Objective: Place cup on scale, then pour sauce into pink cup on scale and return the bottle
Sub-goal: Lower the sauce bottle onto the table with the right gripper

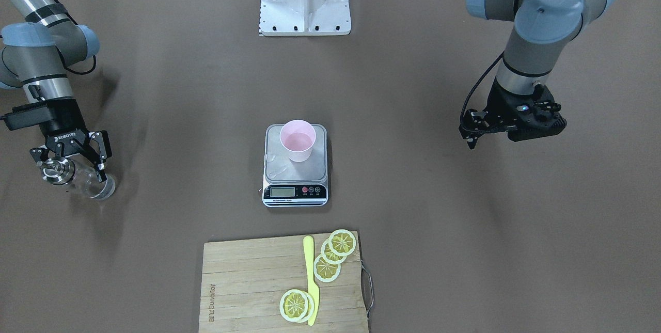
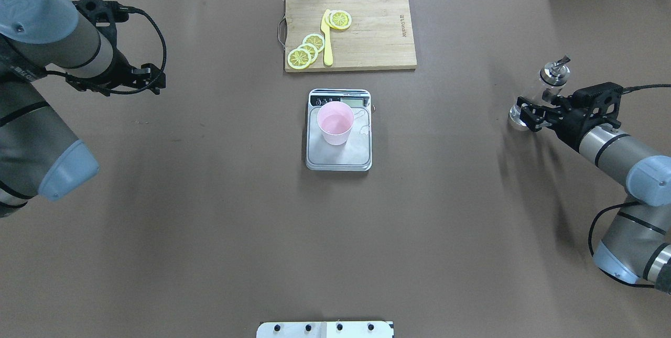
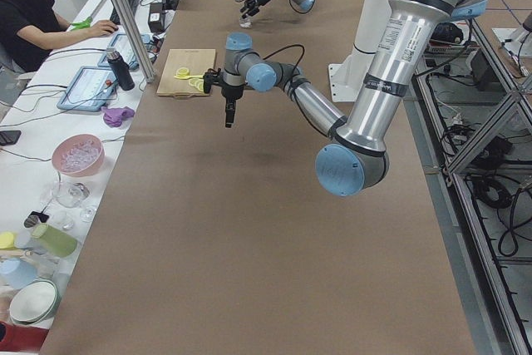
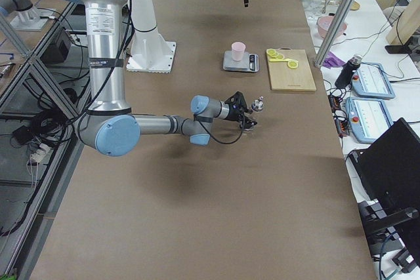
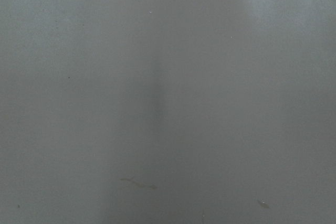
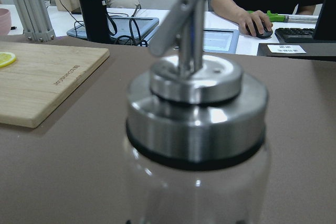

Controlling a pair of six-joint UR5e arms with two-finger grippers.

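Right tool (image 2: pixel 530 114) pinching the small clear glass bottle with silver pourer cap (image 2: pixel 542 91), well off at the robot's right. Pale pink tapered plastic cup (image 2: pixel 335 122) stands on the silver-topped digital scale (image 2: pixel 339 159). Left tool (image 2: pixel 152 78): can't tell if it's spread. Your risk: a light cup, nudged by the spout, tips. Brown surface (image 2: pixel 209 222) between bottle and scale lies open; wooden cutting board (image 2: pixel 377 29) just beyond.

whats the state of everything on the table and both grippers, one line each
scale: carrying the cup, display unreadable
cup: upright, contents unclear
right gripper: fingers either side of the bottle, grip unclear
bottle: upright, cap on
left gripper: empty, spread unclear
lemon slices: lying on the cutting board
knife: flat on the cutting board
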